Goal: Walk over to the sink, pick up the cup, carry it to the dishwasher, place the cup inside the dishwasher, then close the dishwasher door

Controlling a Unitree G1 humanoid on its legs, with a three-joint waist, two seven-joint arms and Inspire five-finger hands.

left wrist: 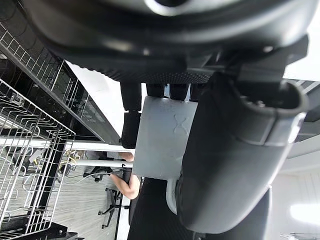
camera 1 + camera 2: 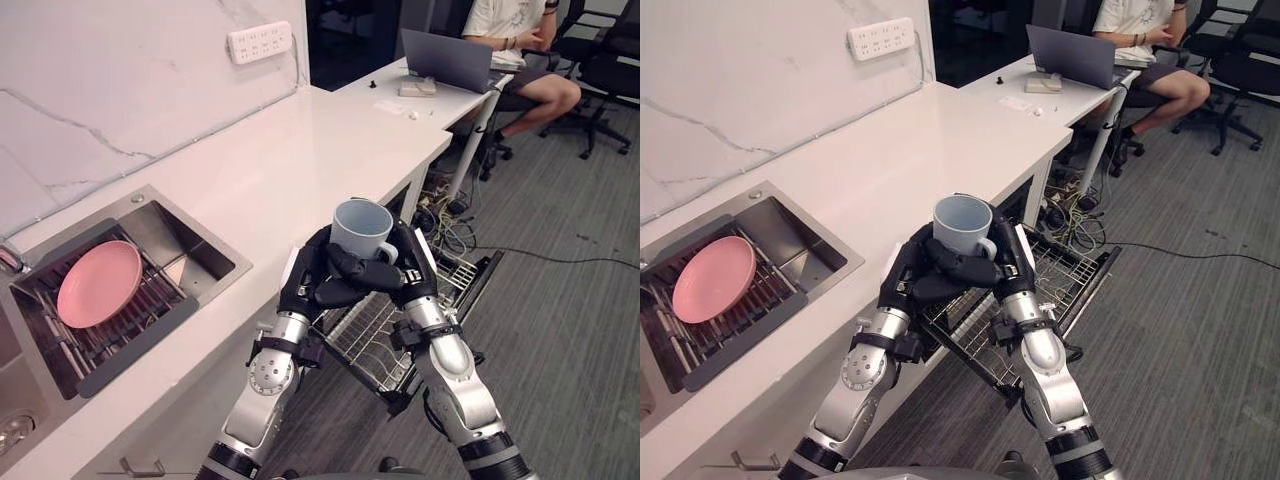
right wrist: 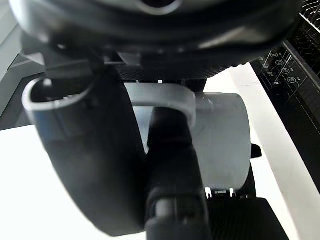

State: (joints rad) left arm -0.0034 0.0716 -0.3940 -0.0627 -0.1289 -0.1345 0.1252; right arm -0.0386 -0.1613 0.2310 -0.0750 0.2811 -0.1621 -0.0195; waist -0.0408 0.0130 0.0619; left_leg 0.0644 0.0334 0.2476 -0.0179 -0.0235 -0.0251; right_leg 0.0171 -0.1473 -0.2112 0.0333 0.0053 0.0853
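Left hand [image 2: 308, 285]: fingers curled round the cup's wall from the robot's left, clamped on it.
Right hand [image 2: 418, 268]: wrapped round the opposite side with a finger against the handle, still closing on it.
Cup [image 2: 360, 226]: pale blue-grey, upright with its mouth up, held between both hands just off the counter's edge and above the dishwasher rack.
Handling: it looks like glazed ceramic, so probably stiff, fairly light, smooth enough to slip and likely to chip on wire. A hold on the wall and handle seems the safest, with a low, gentle set-down.
Dishwasher rack [image 2: 372, 338]: wire, pulled out over the open door, just beneath the hands.
Counter [image 2: 260, 180]: white, to the robot's left of the hands.
Sink [image 2: 190, 240]: steel, set into the counter further left, with a pink plate [image 2: 98, 284] leaning in a dark drainer.
Socket strip [image 2: 259, 42]: white, on the marble wall.
Far end: a laptop [image 2: 445, 58] on a white desk, with a person [image 2: 510, 30] seated behind it.
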